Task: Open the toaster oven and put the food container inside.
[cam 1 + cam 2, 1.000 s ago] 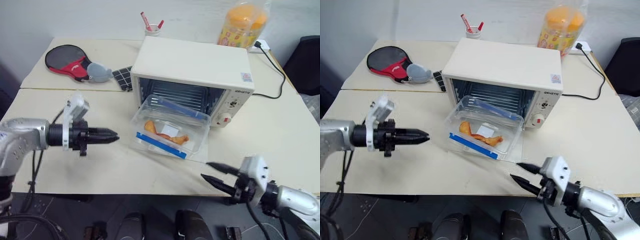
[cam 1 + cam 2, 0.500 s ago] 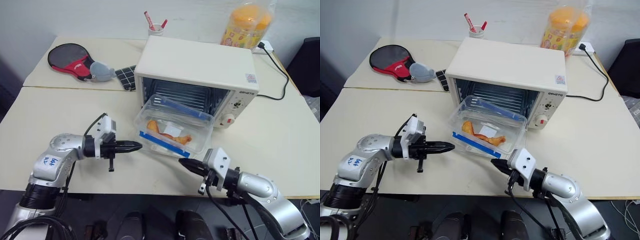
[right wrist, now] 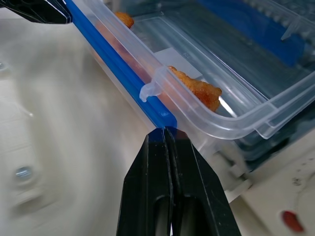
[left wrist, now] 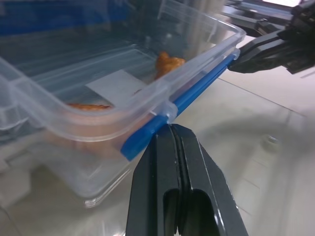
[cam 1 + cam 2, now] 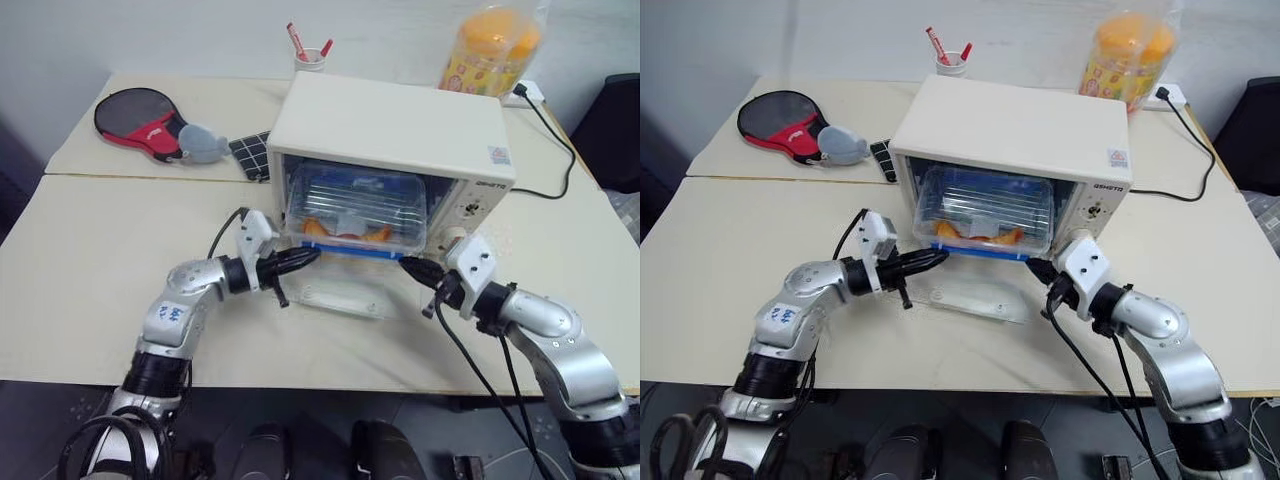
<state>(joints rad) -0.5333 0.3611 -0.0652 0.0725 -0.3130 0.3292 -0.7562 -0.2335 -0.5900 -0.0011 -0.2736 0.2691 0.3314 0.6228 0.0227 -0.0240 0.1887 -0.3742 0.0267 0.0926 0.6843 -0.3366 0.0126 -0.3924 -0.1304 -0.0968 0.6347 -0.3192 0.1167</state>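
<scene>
The cream-white toaster oven (image 5: 390, 125) stands mid-table with its glass door (image 5: 340, 297) folded down flat. The clear food container (image 5: 355, 208), orange pieces inside, sits in the oven's mouth with its blue clip strip (image 5: 350, 251) along the front. My left gripper (image 5: 312, 255) is shut, its tip against the left end of that strip (image 4: 147, 135). My right gripper (image 5: 408, 266) is shut too, its tip touching the strip's right end (image 3: 123, 78). Neither one holds anything. In the left wrist view, the right gripper (image 4: 266, 51) shows beyond the container's corner.
A tall orange snack jar (image 5: 492, 48) and a black power cord (image 5: 550, 140) are behind the oven on the right. A cup of pens (image 5: 309, 55), a red and black paddle (image 5: 140, 118) and a dark pad (image 5: 247, 155) lie at the back left.
Both grippers moved forward to the container's front, and the right one shut. The container went from lying tilted on the lowered door to sitting in the oven's mouth.
</scene>
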